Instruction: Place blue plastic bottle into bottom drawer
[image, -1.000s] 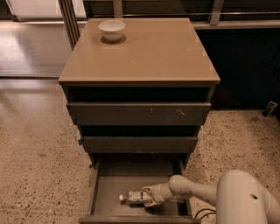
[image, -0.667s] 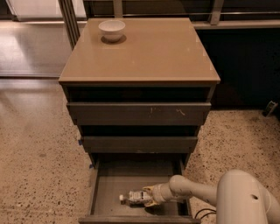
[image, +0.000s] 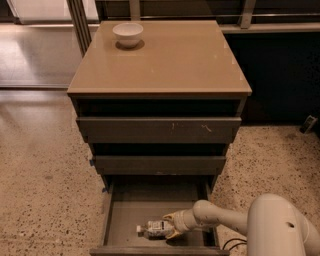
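Blue plastic bottle (image: 156, 228) is lying on its side in bottom drawer (image: 125, 220), near front edge; gripper (image: 171, 226) is sitting at its base end, opening, not gripping it; judging it light, slick, rolling easily, mid-body hold best; white bowl (image: 128, 34) is sitting at worktop's back-left corner, obstructing nothing

Bottle (image: 154, 229) flat in drawer (image: 129, 212), at claw (image: 169, 227)

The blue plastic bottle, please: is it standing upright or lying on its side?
Lying on its side: the blue plastic bottle rests on the floor of the bottom drawer, cap leftward, the gripper at its right end.
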